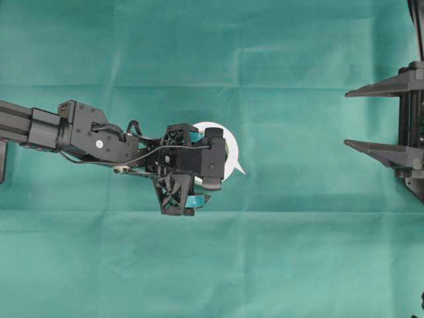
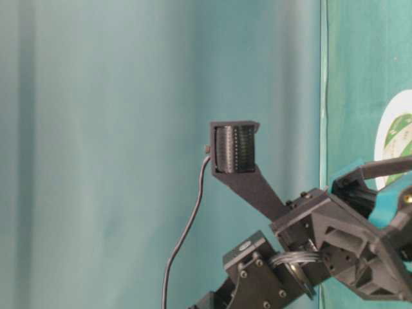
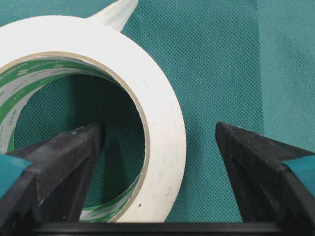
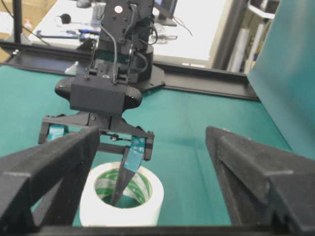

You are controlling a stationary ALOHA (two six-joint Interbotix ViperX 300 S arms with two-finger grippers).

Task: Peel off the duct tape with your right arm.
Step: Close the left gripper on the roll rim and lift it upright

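duct tape (image 1: 228, 142) lay flat near the middle of the green cloth-covered surface (image 1: 212, 265), a wide white roll with a green-and-white printed core, its hole facing up. its loose pointed tab (image 1: 237, 168) stuck out from the roll's rim toward the right edge of the surface in the overhead view.

the left gripper (image 1: 196, 169), the one with teal-blue patches on its fingers, hung directly over the roll and hid most of it from above. its jaws stood wide apart and clamped nothing. in the left wrist view one finger (image 3: 64, 157) sat down inside the roll's hole, next to the inner core, while the other finger (image 3: 256, 157) stood outside the roll over bare cloth, so that one wall of the roll lay between the two. whether the inner finger touched the core could not be told. the right wrist view showed the same thing from the far side: a teal-patched finger (image 4: 129, 167) reaching down into the hole of the white roll.

the right gripper (image 1: 379, 119), plain black with two long pointed fingers, waited at the right edge of the surface, well apart from the tape. its fingers pointed toward the roll and were spread wide with nothing between them. the tab's tip pointed toward this gripper, with a broad stretch of bare cloth between them.
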